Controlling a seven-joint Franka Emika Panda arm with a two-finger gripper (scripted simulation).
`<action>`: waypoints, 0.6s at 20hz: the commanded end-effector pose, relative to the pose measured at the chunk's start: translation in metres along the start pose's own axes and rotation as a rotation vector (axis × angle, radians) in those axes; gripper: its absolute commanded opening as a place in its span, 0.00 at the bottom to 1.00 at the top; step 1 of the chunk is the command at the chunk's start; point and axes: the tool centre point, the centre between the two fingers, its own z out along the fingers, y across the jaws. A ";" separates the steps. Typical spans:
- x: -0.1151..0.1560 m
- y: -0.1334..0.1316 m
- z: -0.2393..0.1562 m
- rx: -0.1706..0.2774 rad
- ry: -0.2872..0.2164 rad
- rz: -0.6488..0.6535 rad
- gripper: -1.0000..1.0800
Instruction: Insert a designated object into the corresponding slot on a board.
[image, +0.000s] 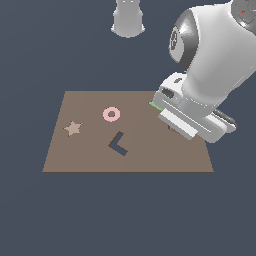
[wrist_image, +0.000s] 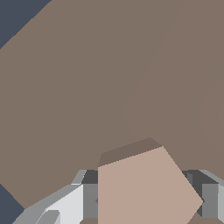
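Observation:
The light tan pentagon block (wrist_image: 146, 190) fills the near part of the wrist view, sitting between my gripper's (wrist_image: 148, 202) two fingers (wrist_image: 89, 201), which press against its opposite sides. The gripper is shut on it. In the exterior view the hand (image: 192, 120) hangs low over the brown board (image: 90, 150) near its edge on the exterior view's right, and it hides the block and the fingertips. The pentagon slot is hidden in both views, but for a bit of its edge just below the hand in the exterior view. Beyond the block, the wrist view shows only bare board (wrist_image: 109, 78).
On the board lie a pink ring (image: 111, 114), a tan star (image: 73, 128) and a dark L-shaped cut-out (image: 118, 144). A green sliver (image: 155, 105) peeks out beside the hand. The arm's base (image: 128, 17) stands beyond the board's far edge.

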 end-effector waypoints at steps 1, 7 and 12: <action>-0.004 0.004 -0.001 0.001 0.000 -0.019 0.00; -0.007 0.008 -0.001 0.001 0.000 -0.034 0.00; -0.007 0.008 0.007 0.003 0.000 -0.035 0.00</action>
